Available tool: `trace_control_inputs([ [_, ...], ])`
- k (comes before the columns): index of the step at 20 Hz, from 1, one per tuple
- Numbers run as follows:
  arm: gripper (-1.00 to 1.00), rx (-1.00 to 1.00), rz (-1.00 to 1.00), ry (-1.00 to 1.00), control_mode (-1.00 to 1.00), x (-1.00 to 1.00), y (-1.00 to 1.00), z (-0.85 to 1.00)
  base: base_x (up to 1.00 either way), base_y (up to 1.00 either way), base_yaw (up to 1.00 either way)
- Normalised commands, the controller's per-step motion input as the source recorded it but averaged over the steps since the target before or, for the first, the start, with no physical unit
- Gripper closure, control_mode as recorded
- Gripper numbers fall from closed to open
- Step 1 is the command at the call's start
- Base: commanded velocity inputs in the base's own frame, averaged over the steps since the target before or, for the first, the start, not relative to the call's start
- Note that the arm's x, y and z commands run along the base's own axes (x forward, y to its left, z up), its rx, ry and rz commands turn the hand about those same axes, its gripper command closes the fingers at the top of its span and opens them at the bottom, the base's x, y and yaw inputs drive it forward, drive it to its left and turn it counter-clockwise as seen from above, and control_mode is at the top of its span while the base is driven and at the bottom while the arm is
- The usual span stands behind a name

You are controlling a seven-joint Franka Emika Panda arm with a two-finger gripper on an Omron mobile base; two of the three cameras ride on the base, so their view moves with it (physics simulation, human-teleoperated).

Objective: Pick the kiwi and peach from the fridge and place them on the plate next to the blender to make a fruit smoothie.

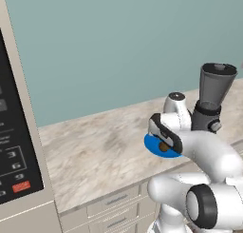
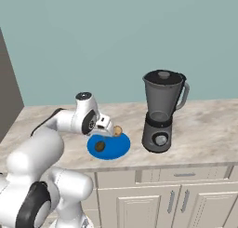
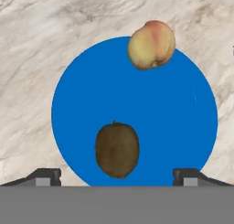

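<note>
Right under our gripper (image 3: 117, 177) lies the kiwi (image 3: 117, 149), a fuzzy dark brown oval. Our gripper hangs above it with its jaws spread wide, holding nothing. We see the kiwi resting on the plate (image 3: 87, 99), which is flat, round and bright blue. At the plate's far rim sits the peach (image 3: 151, 45), a smooth ball, yellow with a red blush. Our plate lies on the marbled stone desk (image 2: 204, 122), just beside the blender (image 2: 160, 111) with its smoky see-through jar.

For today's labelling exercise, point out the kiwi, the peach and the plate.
kiwi (image 3: 117, 149), hand view, middle of its brown skin.
peach (image 3: 151, 45), hand view, centre of the fruit.
plate (image 3: 87, 99), hand view, bare blue surface.
</note>
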Motion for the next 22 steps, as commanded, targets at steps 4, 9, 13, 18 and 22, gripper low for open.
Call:
trace_control_inputs([
  [4,-1.0,0.08,0.0,-0.49,-1.0,-1.0,-0.6,0.6,0.0,0.0,0.0],
  [9,-1.0,0.08,0.0,-0.4,-1.0,-1.0,-0.98,-0.12,0.0,0.0,0.0],
  [13,-1.0,0.08,0.0,-0.28,-1.0,-1.0,-1.0,-0.75,0.0,0.0,0.0],
  [18,-1.0,0.13,-0.03,-0.32,-1.0,-1.0,-0.9,0.32,0.0,0.0,0.0],
  [22,-1.0,-0.02,-0.07,-0.34,-1.0,-0.94,-0.2,1.0,0.0,0.0,0.0],
])
